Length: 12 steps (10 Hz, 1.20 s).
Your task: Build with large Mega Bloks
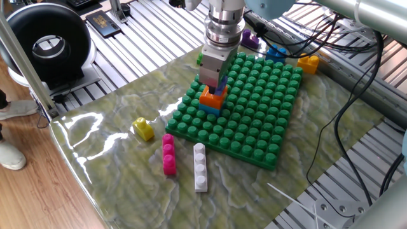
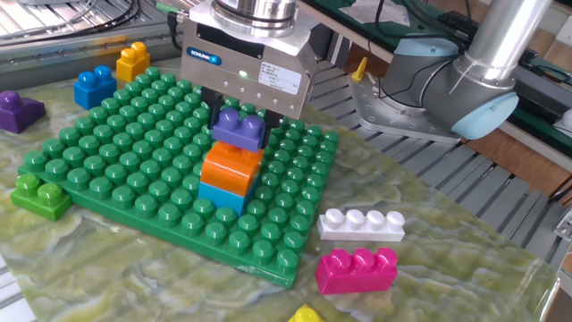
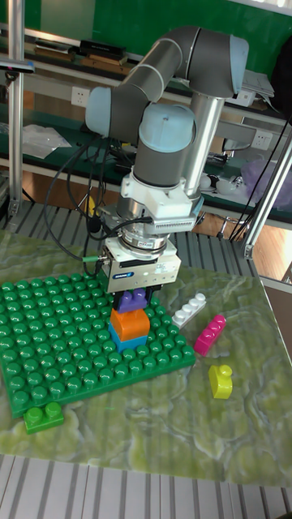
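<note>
On the green baseplate (image 2: 134, 170) stands a short stack: a light blue brick (image 2: 221, 195), an orange brick (image 2: 231, 166) on it, and a purple brick (image 2: 239, 128) on top. My gripper (image 2: 239, 121) comes straight down over the stack and is shut on the purple brick, one dark finger on each side. The purple brick rests on or just above the orange brick's studs. The same stack shows under the gripper (image 3: 134, 300) in the tall fixed view and as the orange brick (image 1: 213, 97) in one fixed view.
Loose bricks lie on the mat off the plate: white (image 2: 361, 223), pink (image 2: 357, 270) and yellow (image 1: 144, 128) on one side, green (image 2: 40, 197), purple (image 2: 18, 110), blue (image 2: 94, 87) and yellow-orange (image 2: 133, 61) on the others. Cables (image 1: 343, 127) trail beside the plate.
</note>
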### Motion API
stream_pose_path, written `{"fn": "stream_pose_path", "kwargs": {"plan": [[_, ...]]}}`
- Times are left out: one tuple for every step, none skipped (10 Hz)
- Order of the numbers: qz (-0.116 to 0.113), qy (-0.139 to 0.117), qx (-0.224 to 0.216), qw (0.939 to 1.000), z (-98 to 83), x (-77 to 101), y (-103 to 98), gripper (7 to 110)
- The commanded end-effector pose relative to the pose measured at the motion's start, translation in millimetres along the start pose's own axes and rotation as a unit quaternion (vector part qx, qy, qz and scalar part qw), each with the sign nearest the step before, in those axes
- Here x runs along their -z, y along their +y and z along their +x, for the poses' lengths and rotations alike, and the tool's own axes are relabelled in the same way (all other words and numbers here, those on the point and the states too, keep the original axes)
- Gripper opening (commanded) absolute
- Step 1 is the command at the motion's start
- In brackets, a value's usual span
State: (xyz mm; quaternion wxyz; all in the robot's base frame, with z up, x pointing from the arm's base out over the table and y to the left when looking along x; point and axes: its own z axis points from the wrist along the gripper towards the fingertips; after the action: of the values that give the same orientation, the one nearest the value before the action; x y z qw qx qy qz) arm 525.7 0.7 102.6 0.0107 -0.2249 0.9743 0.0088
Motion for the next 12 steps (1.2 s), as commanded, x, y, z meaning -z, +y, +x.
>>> {"fn": "stream_pose_path", "kwargs": {"plan": [[-0.004,-0.003,-0.003,1.0000,-1.6,-1.0,1.2,7],[-0.005,-0.001,-0.003,1.0000,-0.1,-1.8,0.9,7],[-0.006,0.000,-0.003,1.0000,0.8,-2.2,1.2,7],[-0.006,0.001,-0.002,1.0000,0.8,-3.0,2.2,7],[-0.006,0.002,-0.003,1.0000,0.9,-4.4,3.4,7],[-0.007,0.002,-0.002,1.0000,1.6,-5.6,2.7,7],[-0.009,0.001,-0.001,1.0000,1.5,-6.1,2.9,7],[-0.009,0.002,-0.001,1.0000,1.8,-6.3,3.3,7],[-0.010,0.003,-0.002,0.9999,1.9,-6.6,3.7,7],[-0.010,0.003,-0.002,0.9999,1.6,-7.1,3.8,7],[-0.011,0.003,-0.003,0.9999,1.3,-8.0,4.7,7],[-0.011,0.003,-0.003,0.9999,1.3,-9.5,4.5,7]]}}
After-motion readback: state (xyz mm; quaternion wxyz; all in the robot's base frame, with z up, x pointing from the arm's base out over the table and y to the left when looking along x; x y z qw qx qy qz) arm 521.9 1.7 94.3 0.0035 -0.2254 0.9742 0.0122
